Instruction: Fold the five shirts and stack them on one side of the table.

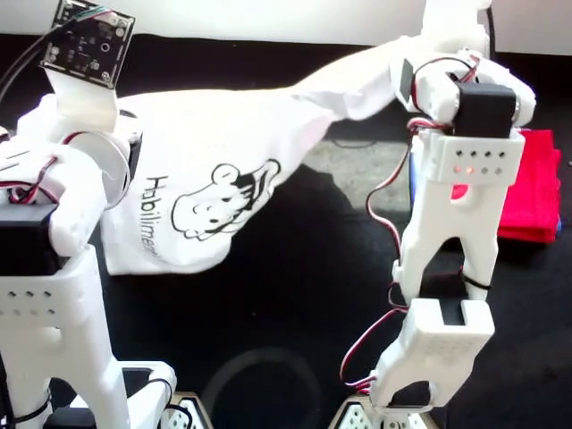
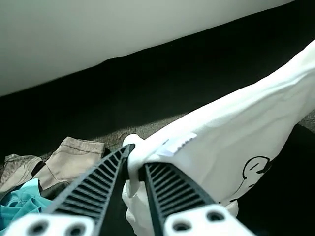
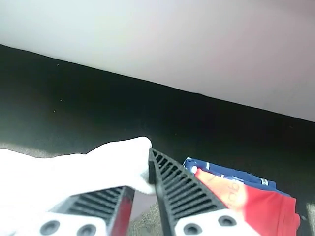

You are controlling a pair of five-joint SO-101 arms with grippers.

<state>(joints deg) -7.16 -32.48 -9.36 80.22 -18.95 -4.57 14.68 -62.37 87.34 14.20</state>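
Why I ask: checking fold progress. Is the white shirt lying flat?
No, the white shirt hangs stretched between the left gripper and right gripper.

- The white shirt (image 1: 223,179) hangs folded, hiding part of its cartoon print (image 1: 219,201).
- Near the white shirt, a red shirt (image 1: 532,192) covers most of a blue shirt (image 3: 231,173).

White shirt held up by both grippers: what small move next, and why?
Probably lower both together to lay it flat: the left gripper and right gripper each pinch an edge of the shirt, and it hangs partly folded above the table.
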